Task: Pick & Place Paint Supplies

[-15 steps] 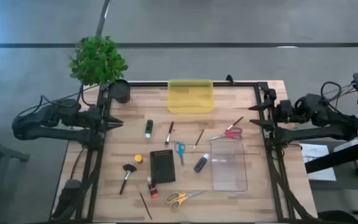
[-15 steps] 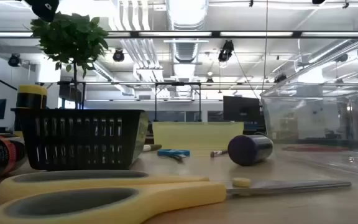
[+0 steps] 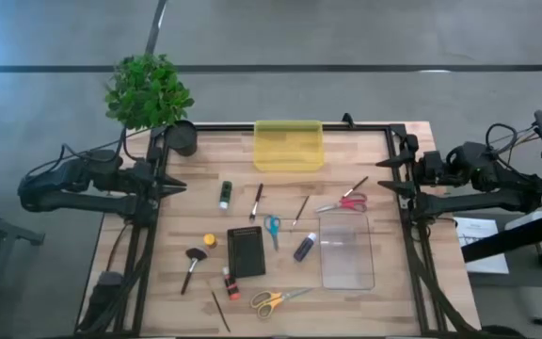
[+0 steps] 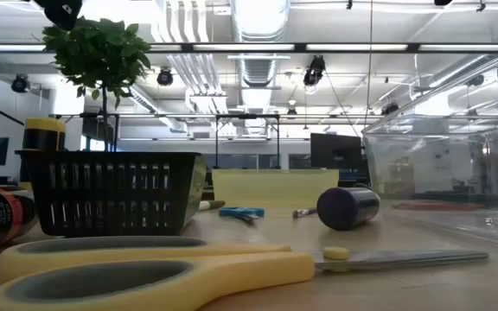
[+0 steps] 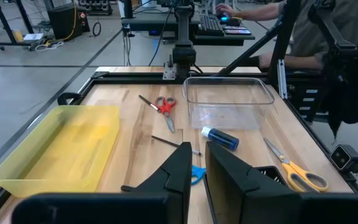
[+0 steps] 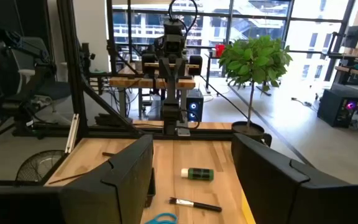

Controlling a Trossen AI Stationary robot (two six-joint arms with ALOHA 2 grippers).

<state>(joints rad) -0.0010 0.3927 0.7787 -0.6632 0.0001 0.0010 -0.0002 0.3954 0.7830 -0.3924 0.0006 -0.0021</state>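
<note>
Both arms wait at the table's side edges. The left gripper has its fingers nearly pressed together, holding nothing; the right gripper has its fingers spread, also holding nothing. Nearest the left gripper lies the green paint tube, a little to its right, long axis running near to far. A thin brush lies just beyond, similarly aligned.

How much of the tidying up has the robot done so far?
None yet. Both bins, the yellow bin and the clear bin, look empty. Neither the left gripper nor the right gripper holds anything. The green tube, purple tube and soft brush lie loose.
</note>
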